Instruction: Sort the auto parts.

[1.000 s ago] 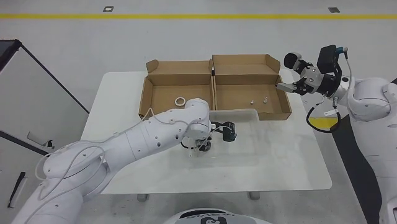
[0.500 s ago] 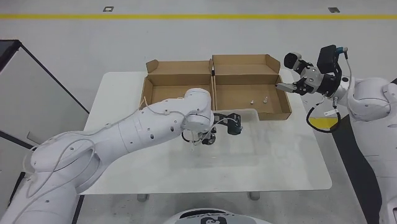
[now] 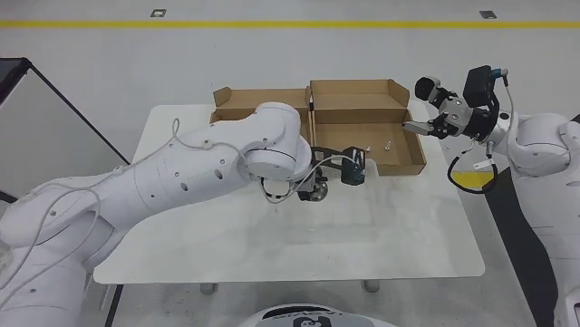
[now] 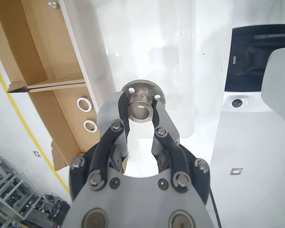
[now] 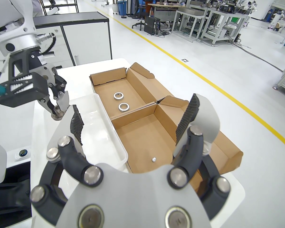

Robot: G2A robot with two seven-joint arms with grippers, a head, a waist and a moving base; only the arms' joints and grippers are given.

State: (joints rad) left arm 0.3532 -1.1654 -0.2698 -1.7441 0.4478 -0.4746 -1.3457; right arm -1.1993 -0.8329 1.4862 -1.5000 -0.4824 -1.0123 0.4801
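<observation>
Flanged bushing (image 4: 142, 95) in my left gripper (image 4: 139, 109), over the clear tray (image 4: 71, 36).
I see the left fingers (image 4: 122, 113) clamped on the bushing's collar, held above the tray beside the cardboard boxes (image 4: 38, 48). Two rings (image 4: 83, 104) lie in one box. My right gripper (image 5: 135, 119) hangs off the boxes' far end, fingers apart.

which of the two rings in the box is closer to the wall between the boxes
The ring right beside that wall; the other ring lies farther from it.
</observation>
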